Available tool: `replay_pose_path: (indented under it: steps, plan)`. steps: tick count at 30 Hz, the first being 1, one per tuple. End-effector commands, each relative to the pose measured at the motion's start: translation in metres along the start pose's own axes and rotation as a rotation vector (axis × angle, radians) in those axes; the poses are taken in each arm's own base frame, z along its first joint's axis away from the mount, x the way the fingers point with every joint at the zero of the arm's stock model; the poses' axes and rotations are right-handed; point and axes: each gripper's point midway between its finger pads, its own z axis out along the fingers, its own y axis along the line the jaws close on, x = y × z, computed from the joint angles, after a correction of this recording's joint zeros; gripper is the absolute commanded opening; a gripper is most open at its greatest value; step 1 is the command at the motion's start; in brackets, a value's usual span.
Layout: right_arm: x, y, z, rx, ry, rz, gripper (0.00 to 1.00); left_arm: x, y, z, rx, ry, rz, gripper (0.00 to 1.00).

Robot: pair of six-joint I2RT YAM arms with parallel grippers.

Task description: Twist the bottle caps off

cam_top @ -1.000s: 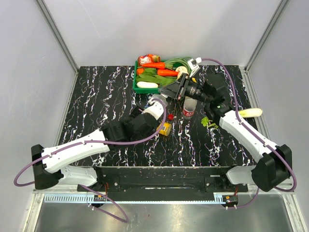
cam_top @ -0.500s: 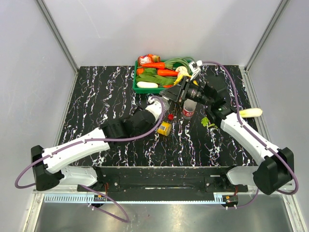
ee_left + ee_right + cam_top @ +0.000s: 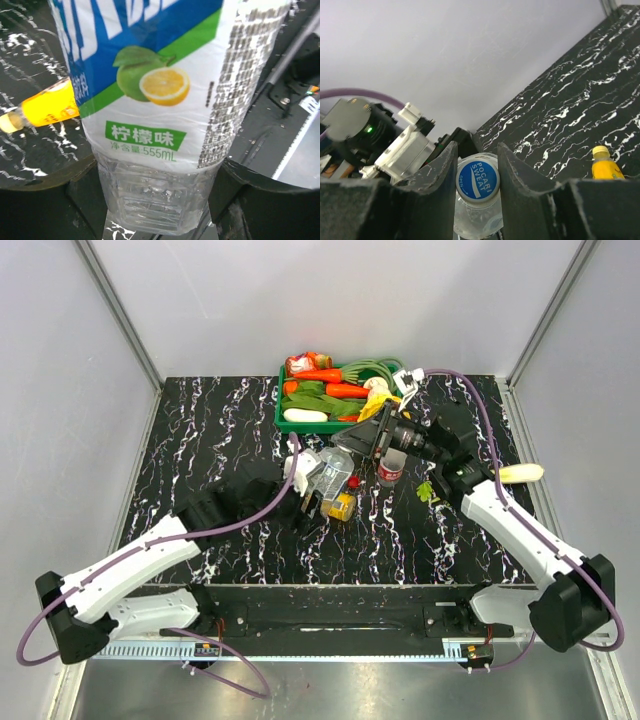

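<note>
My left gripper [image 3: 318, 490] is shut on the lower body of the clear blue-label bottle [image 3: 335, 468], which it holds tilted above the table. In the left wrist view [image 3: 157, 185] the bottle [image 3: 150, 90] fills the frame. My right gripper [image 3: 358, 438] is shut on its blue cap [image 3: 478, 181], one finger on each side. The red-label bottle [image 3: 389, 470] stands just to the right. A red cap [image 3: 353, 481] lies loose on the table beside it. The orange-yellow juice bottle [image 3: 342, 506] lies on its side with its yellow cap [image 3: 600, 150] on.
A green tray [image 3: 296, 426] of vegetables stands at the back, close behind my right gripper. A small green leafy piece [image 3: 432, 490] lies right of the red-label bottle. A pale vegetable [image 3: 520, 473] lies at the table's right edge.
My left gripper has moved slightly to the front right and its wrist has turned, so the blue-label bottle now shows tilted. My right gripper has stayed on the cap, shifting slightly to the front.
</note>
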Motion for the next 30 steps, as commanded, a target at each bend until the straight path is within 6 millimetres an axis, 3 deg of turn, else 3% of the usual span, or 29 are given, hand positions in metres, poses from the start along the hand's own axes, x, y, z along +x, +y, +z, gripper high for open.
replay_pose_path:
  steps: [1, 14, 20, 26, 30]
  plan:
    - [-0.008, 0.045, -0.012, -0.185, -0.017, -0.163, 0.00, -0.033, -0.034, -0.014, 0.243, -0.153, -0.037, 0.59]
    - [0.000, 0.114, -0.043, -0.537, 0.016, -0.376, 0.00, -0.040, -0.088, -0.038, 0.637, -0.186, 0.035, 0.58]
    - [0.007, 0.130, -0.055, -0.651, 0.034, -0.436, 0.00, -0.041, -0.095, -0.040, 0.693, -0.180, 0.045, 0.58]
    - [0.004, 0.130, -0.053, -0.654, 0.022, -0.414, 0.00, -0.040, -0.092, -0.038, 0.673, -0.178, 0.044, 0.58]
    - [-0.001, 0.127, -0.049, -0.625, 0.006, -0.399, 0.22, -0.038, -0.088, -0.037, 0.646, -0.174, 0.047, 0.58]
